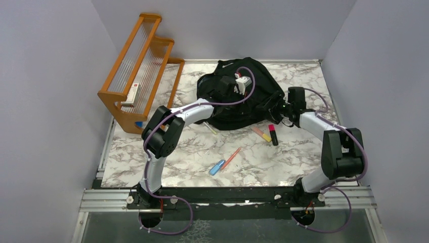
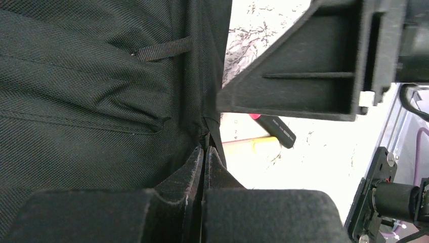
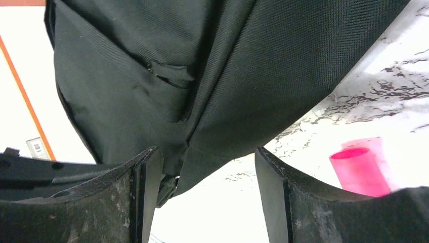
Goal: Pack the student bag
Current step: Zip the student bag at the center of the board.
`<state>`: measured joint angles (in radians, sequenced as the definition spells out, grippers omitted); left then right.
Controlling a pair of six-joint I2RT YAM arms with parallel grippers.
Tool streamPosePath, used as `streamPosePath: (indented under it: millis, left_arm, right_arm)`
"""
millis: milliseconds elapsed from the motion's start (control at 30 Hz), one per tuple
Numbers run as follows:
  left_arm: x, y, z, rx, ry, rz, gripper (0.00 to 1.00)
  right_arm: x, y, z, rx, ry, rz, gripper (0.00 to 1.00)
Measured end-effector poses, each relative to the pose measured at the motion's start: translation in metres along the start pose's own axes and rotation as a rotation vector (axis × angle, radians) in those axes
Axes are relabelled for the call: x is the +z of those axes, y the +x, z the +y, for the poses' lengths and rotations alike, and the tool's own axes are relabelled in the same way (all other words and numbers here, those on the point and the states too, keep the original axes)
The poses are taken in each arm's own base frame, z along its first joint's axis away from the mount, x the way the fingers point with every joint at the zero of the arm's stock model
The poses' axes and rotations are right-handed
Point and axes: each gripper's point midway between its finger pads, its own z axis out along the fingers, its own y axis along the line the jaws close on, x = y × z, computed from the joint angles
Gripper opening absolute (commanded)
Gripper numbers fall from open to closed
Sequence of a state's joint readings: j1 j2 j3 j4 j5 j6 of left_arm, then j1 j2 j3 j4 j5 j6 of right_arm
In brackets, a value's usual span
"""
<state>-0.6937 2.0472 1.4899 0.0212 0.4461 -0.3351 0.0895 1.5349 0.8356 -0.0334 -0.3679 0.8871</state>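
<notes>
The student bag (image 1: pixel 235 101), a big soft black backpack, lies at the back middle of the marble table. My left gripper (image 2: pixel 205 152) is shut, pinching a fold of the student bag (image 2: pixel 91 91) at its right edge; from above the left gripper (image 1: pixel 259 103) is dark against the fabric. My right gripper (image 1: pixel 274 105) is close beside it at the same edge. Its jaws stand open, and a corner of the student bag (image 3: pixel 217 76) hangs down between the fingers (image 3: pixel 146 174) without being clamped.
A wooden rack (image 1: pixel 139 71) stands at the back left. On the table in front of the bag lie a pink-capped black highlighter (image 1: pixel 273 134), a yellow-orange marker (image 1: pixel 261 133), an orange pencil (image 1: pixel 231 158) and a blue-handled tool (image 1: pixel 217 167). The pink highlighter (image 3: pixel 359 169) lies just in front of my right fingers.
</notes>
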Motion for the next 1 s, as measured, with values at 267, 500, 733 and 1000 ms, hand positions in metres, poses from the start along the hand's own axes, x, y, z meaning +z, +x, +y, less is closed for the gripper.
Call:
streamPosePath:
  millis: [267,500,733,1000]
  left_arm:
    - [-0.001,0.003,-0.002,0.000,0.017,0.005,0.00]
    - [-0.004,0.005,-0.004,0.006,0.020,0.007,0.00]
    - [-0.022,0.005,-0.009,0.038,0.008,0.007,0.00]
    - [-0.049,0.001,-0.007,0.071,-0.075,-0.010,0.00]
  right_arm:
    - [0.021,0.018,-0.016,0.095,0.040,0.113,0.53]
    - [0.022,0.019,-0.016,0.101,0.037,0.121,0.24]
    - [0.023,0.017,-0.015,0.090,0.030,0.114,0.01]
    - [0.022,0.015,-0.016,0.084,0.029,0.109,0.01]
